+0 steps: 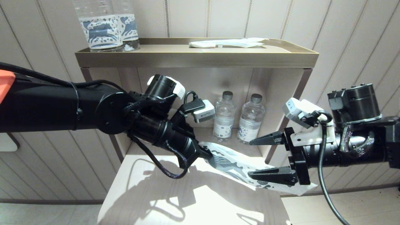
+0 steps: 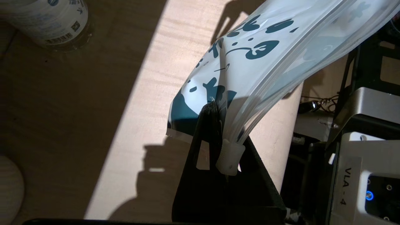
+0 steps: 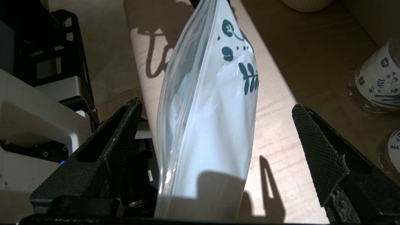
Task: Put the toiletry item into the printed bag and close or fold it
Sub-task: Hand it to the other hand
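On my left, the left gripper (image 1: 204, 153) is clamped on one end of the long flat white pouch printed with a grey-teal whale and doodles (image 1: 232, 165), right by its pale zip slider (image 2: 230, 156), holding it in the air over the light wooden table (image 1: 150, 193). The pouch runs rightward between the fingers of the right gripper (image 1: 268, 157), which stand wide apart and touch nothing. I cannot make out the toothbrush; it may sit inside the pouch. I judge we are at the closing step: next, the right fingers should pinch the seal strip squarely and press along it.
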Robot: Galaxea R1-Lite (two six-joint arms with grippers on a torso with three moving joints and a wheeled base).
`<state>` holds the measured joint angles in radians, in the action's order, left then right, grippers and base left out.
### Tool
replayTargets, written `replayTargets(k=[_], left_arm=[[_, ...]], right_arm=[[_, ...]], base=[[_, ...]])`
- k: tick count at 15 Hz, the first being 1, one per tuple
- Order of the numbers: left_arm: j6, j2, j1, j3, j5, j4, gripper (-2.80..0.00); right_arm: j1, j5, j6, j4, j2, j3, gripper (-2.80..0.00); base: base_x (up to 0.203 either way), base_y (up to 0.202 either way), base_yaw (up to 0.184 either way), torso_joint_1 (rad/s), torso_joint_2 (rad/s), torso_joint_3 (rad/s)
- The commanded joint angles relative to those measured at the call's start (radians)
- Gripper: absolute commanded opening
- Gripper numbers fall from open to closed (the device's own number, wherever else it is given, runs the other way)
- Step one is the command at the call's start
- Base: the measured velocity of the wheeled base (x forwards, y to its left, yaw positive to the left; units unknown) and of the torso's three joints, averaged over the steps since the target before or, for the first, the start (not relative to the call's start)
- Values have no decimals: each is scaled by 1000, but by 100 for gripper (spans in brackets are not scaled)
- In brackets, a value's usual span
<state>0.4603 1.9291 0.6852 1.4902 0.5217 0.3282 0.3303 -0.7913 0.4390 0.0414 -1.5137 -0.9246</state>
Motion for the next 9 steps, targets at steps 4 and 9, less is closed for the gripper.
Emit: replayTargets(k=[4,9], left_arm=[[18,13,-27,31,1,32,-280],[21,16,-27,32,1,33,-280]], right_arm=[[-42,-5,91,-35,7,7,0],[-65,-5,103,-31,1,9,-280]], base=[[0,0,0,0,0,0],[0,0,0,0,0,0]])
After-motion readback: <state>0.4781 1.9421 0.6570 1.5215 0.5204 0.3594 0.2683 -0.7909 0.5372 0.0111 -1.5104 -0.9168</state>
